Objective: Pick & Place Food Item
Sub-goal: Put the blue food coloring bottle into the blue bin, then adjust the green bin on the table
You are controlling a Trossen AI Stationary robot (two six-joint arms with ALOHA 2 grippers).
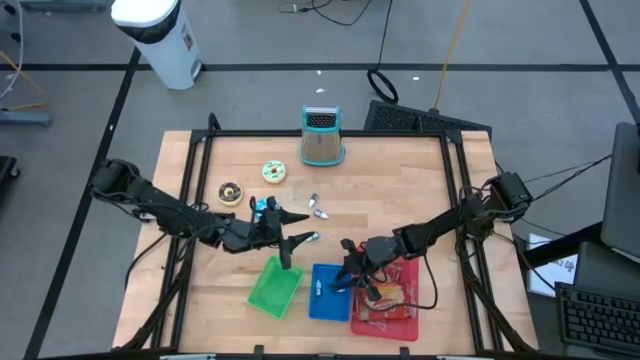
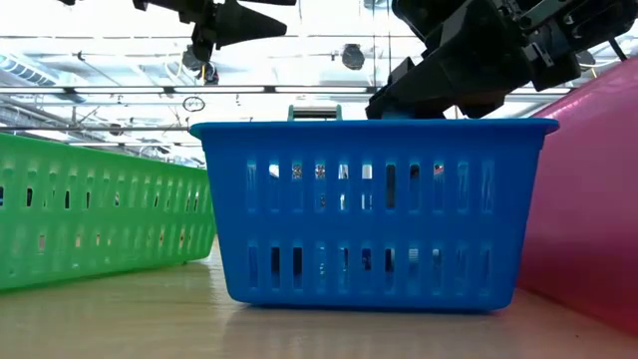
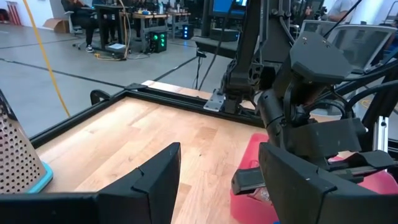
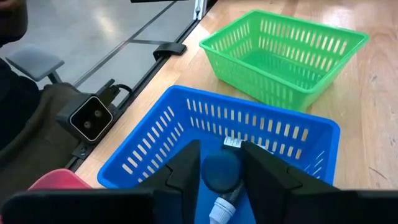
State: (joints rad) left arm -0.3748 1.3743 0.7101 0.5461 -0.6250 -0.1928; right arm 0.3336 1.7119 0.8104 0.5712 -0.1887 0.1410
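Right wrist view is showing the right gripper hanging over the blue basket, with the food item, a small dark-capped thing with a white end, sitting framed between its two dark fingers. Whether that gripper is clamping the item or standing parted around it, I cannot tell. The item's long axis is running straight ahead of the gripper, toward the basket's far wall and the green basket beyond it. The item is lying inside the blue basket's outline, toward its right side, so the coming move is turning on a straight rise with no sideways travel.

From above, the three baskets are sitting in a row along the table's near edge: green, blue, then the red basket toward the near right corner, with blue and red touching. The right arm is reaching in from the right edge and is by far the nearer one. The left gripper is hovering over the middle of the table just behind the green basket, jaws apart and holding nothing. It is near enough that I judge a lift leaning toward the green side to be risking a brush. Behind the blue basket the wood is lying open up to a small loose piece, with a grater at the far edge
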